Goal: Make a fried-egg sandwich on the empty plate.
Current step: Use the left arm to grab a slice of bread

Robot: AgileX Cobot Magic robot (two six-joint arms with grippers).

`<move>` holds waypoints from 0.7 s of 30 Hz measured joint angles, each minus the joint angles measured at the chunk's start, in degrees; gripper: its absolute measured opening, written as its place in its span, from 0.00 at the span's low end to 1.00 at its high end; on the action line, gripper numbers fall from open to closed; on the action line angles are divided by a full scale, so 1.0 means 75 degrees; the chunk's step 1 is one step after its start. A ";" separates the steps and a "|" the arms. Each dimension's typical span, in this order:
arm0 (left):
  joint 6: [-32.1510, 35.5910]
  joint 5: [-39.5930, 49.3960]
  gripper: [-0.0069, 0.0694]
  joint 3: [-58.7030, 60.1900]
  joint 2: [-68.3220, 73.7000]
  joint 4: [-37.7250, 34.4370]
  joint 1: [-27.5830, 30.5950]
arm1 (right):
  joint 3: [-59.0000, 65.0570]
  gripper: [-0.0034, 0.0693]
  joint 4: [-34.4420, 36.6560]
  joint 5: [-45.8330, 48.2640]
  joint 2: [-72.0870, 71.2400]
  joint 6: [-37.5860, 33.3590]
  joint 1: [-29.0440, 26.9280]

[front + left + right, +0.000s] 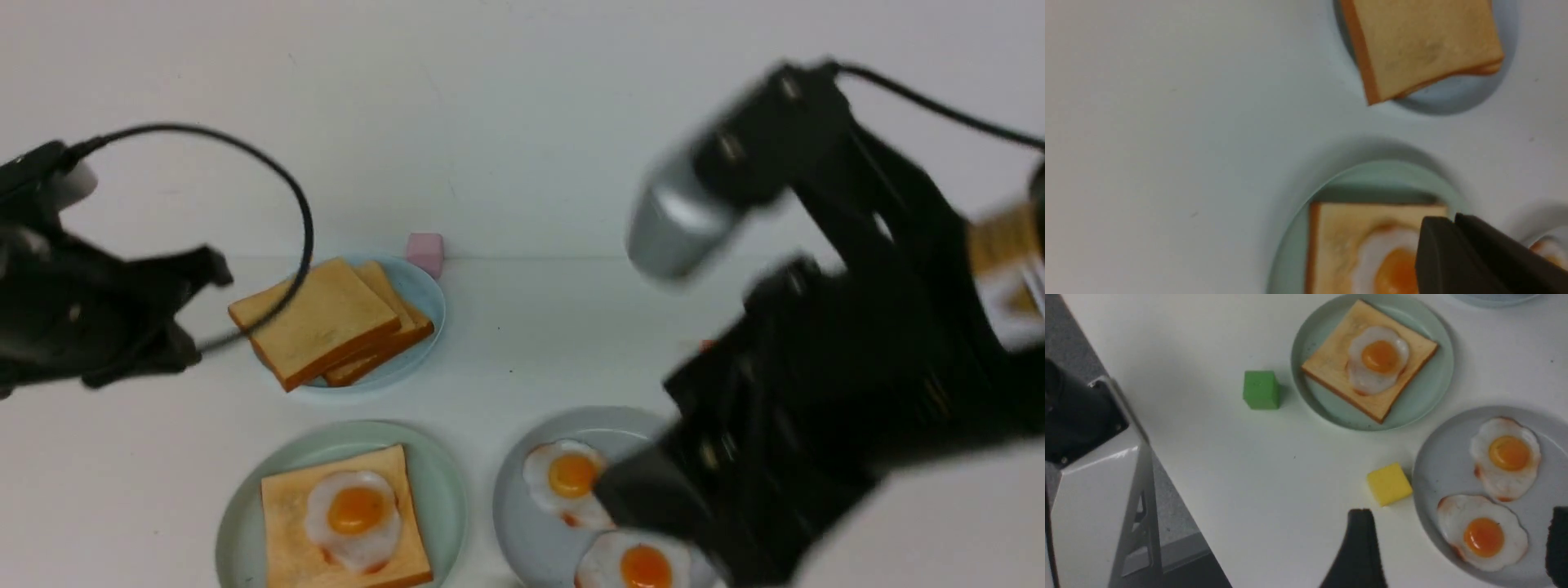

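The pale mint-green plate (441, 482) lies at the front left. On it is one toast slice (286, 531) with a fried egg (355, 514) on top and no slice over the egg. It also shows in the right wrist view (1437, 392). A pile of toast slices (322, 322) lies on the light-blue dish (429, 298) behind. My left gripper (1453, 222) is shut and empty, raised left of the toast pile (196, 314). My right gripper (1459, 512) is open and empty above the grey-blue plate (1429, 465), over its nearer egg (1484, 535).
The grey-blue plate (514, 523) holds two fried eggs (567, 478). A pink cube (426, 249) stands behind the light-blue dish. A yellow cube (1389, 484) sits beside the grey-blue plate and a green cube (1260, 390) beside the mint plate. A white stand (1098, 490) is at the table edge.
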 joint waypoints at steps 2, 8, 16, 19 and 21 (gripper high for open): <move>0.0897 0.0083 0.18 -0.0426 0.0801 -0.1213 0.0406 | 0.0605 0.84 0.0076 -0.0257 -0.0366 -0.0060 0.0105; 0.2066 0.0126 0.32 -0.1031 0.2152 -0.2366 0.0770 | 0.1056 0.84 0.0259 -0.0370 -0.0608 -0.0085 0.0123; 0.2507 -0.0631 0.64 -0.1448 0.3436 -0.2485 0.0777 | 0.1065 0.84 0.0295 -0.0400 -0.0608 -0.0085 0.0123; 0.2537 -0.1035 0.66 -0.1456 0.3707 -0.2523 0.0777 | 0.1065 0.84 0.0320 -0.0406 -0.0608 -0.0085 0.0123; 0.2537 -0.1334 0.66 -0.1462 0.3939 -0.2700 0.0777 | 0.1065 0.84 0.0327 -0.0406 -0.0608 -0.0085 0.0123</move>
